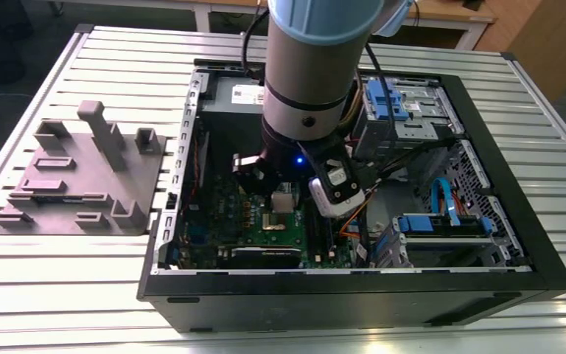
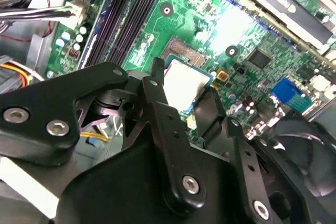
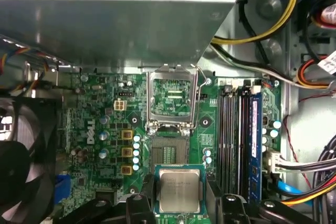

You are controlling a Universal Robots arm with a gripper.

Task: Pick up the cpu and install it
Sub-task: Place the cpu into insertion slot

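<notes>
The cpu [image 3: 179,190] is a flat square chip with a silver top and a green rim. It sits between my gripper's [image 3: 179,203] black fingers [image 3: 148,195], which are shut on its two sides. In the second wrist view the cpu [image 2: 185,80] hangs over the green motherboard [image 2: 236,30], with a finger [image 2: 157,95] on each side. The open socket [image 3: 169,150] lies just beyond the chip, its silver hinged frame [image 3: 170,98] flipped up. In the exterior view my gripper [image 1: 283,203] reaches down inside the computer case [image 1: 519,221], above the motherboard.
Memory slots [image 3: 239,140] run beside the socket and a black fan [image 3: 18,174] sits on the other side. A grey power-supply box [image 3: 115,30] overhangs the board. Cable bundles [image 3: 273,61] and blue drive bays [image 1: 391,99] crowd the case. A grey fixture block [image 1: 77,181] lies at the exterior view's left.
</notes>
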